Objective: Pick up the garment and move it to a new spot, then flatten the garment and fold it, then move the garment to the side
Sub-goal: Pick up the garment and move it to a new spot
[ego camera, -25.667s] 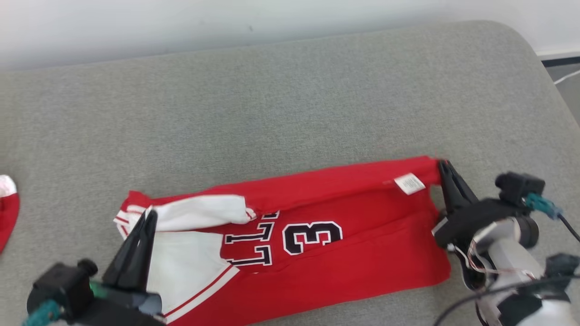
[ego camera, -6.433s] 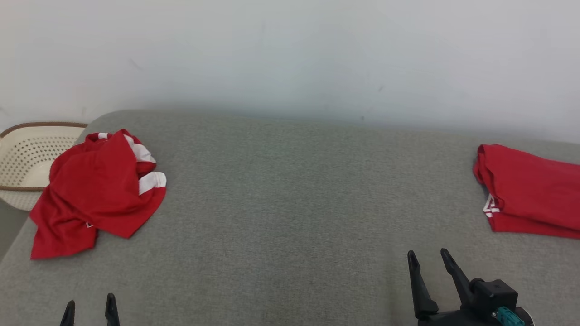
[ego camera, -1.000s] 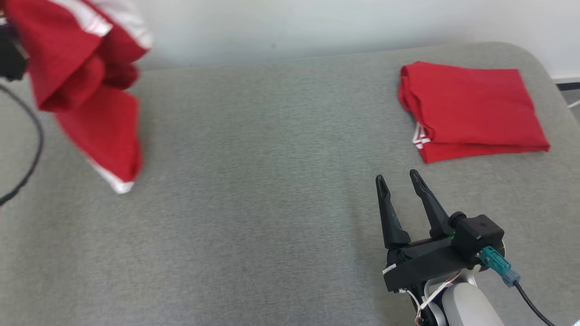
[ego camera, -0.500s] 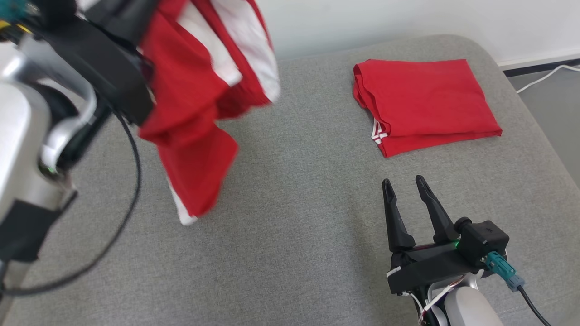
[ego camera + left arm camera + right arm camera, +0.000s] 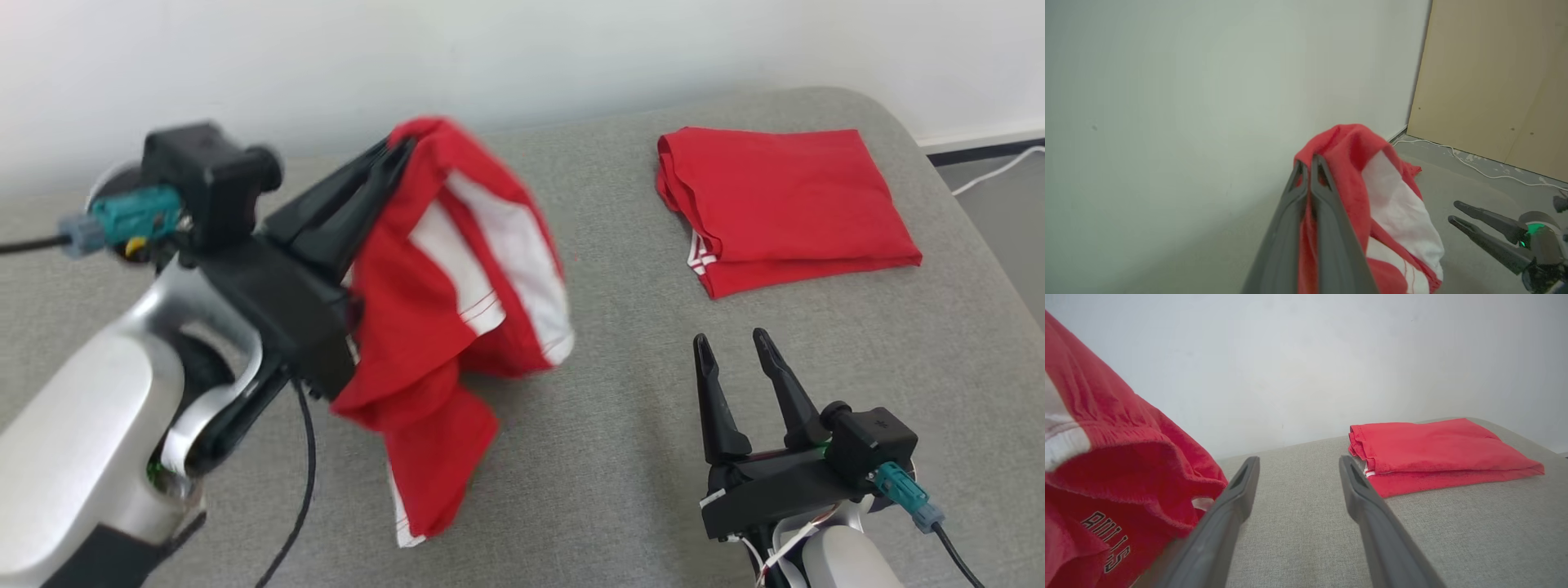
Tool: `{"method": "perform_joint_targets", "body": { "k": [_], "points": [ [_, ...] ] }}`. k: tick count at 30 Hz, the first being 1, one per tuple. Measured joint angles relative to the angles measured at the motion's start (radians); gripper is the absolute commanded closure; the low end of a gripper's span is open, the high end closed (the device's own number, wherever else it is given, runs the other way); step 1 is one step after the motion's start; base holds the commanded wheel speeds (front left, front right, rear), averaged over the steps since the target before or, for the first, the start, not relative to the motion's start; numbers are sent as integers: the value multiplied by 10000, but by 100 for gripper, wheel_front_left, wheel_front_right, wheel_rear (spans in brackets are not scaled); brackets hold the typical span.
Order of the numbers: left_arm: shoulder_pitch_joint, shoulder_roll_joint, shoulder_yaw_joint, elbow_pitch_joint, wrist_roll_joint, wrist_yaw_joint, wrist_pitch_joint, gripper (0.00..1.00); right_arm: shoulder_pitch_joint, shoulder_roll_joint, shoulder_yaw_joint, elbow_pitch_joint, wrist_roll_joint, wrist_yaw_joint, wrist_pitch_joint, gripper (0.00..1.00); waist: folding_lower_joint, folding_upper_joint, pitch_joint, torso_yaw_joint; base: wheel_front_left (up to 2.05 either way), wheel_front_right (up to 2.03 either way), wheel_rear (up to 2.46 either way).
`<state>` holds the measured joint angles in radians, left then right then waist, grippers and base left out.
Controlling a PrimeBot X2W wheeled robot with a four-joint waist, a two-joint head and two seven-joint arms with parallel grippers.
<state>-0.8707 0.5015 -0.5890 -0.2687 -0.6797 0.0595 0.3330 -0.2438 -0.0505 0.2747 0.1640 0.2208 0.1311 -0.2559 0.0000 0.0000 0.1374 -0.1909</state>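
Hanging from the left claw [image 5: 396,153], whose fingers are clamped together on its top fold, the red-and-white garment [image 5: 416,327] dangles bunched over the grey cushion [image 5: 604,457] (whether its lowest tip touches is unclear). The right claw [image 5: 731,336] hovers empty, fingers apart, near a folded red garment [image 5: 792,204].

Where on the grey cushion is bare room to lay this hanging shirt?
The widest bare patch of cushion is the middle, between the hanging shirt and the open right fingers, nearer than the folded shirt. A narrower strip runs between both shirts. The far right corner is taken; the left arm crowds the left side.
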Motion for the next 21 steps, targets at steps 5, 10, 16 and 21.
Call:
{"method": "perform_joint_targets", "body": {
  "k": [5,10,16,21],
  "points": [
    [1047,389,58,723,0,115,-535,100,-8,8,84,71,0,0,2,0,0,0,-39,77,0,0,0],
    [1777,685,372,1910,-144,109,-1260,100,-64,6,165,167,6,0,2,0,0,1,20,2,0,0,0],
    [2166,792,851,3519,-343,-232,-2466,100,-107,4,153,270,-2,0,4,0,0,1,106,-96,0,0,0],
    [2205,644,993,5187,-395,-669,-3601,100,-185,4,169,343,-13,2,15,0,0,1,199,-164,0,0,0]
  ]
}}
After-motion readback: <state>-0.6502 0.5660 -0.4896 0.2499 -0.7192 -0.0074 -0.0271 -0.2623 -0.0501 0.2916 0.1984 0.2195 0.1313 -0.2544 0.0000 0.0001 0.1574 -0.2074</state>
